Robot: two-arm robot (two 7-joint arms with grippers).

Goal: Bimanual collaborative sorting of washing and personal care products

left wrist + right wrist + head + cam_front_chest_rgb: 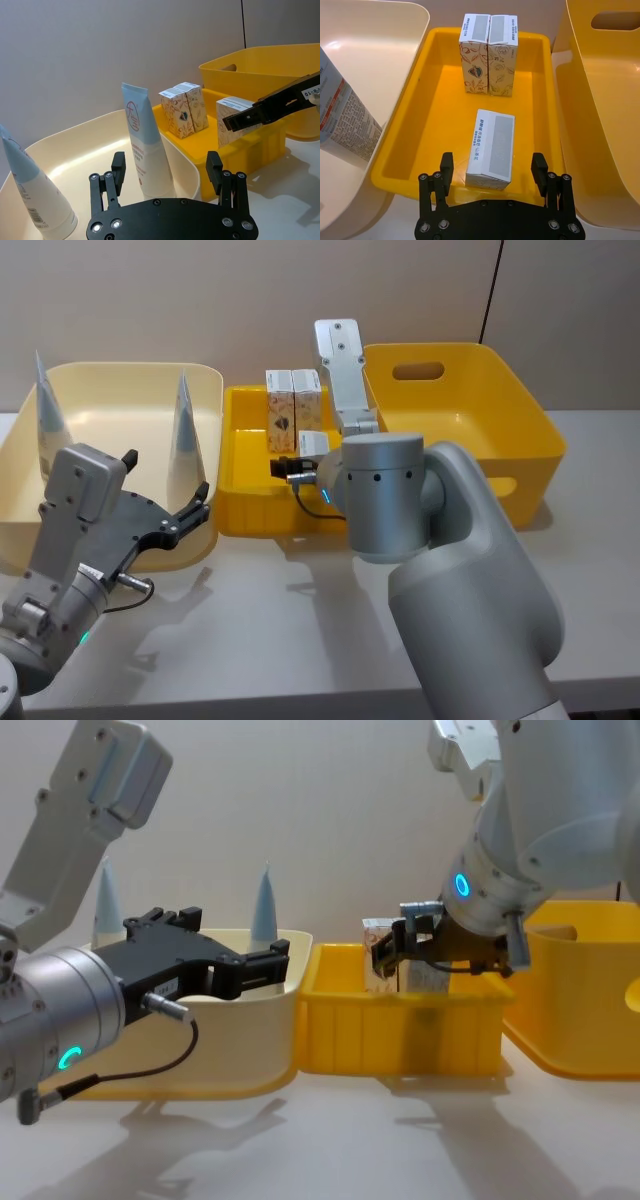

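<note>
Tubes stand cap-down in the cream bin [130, 368] in the head view, the left tube [48, 415] and the right tube [185, 430], both with crimped ends up. The left gripper [165, 480] hovers at that bin's near wall, its fingers spread wide and empty. The back boxes [293, 405] stand side by side at the far end of the yellow tray [245, 510]. The lone box [313, 444] stands nearer, with the right gripper [290, 468] at it. The large yellow bin [470, 350] sits to the right.

In the left wrist view, the left gripper's parted fingers [118, 167] frame the right tube [145, 150].

In the right wrist view, the right gripper's fingers [446, 165] straddle the upright lone box [490, 147], spread wider than it with a gap on each side.

In the chest view, the right gripper [400, 950] dips into the tray, and the left gripper [240, 935] is level with the cream bin's rim.
</note>
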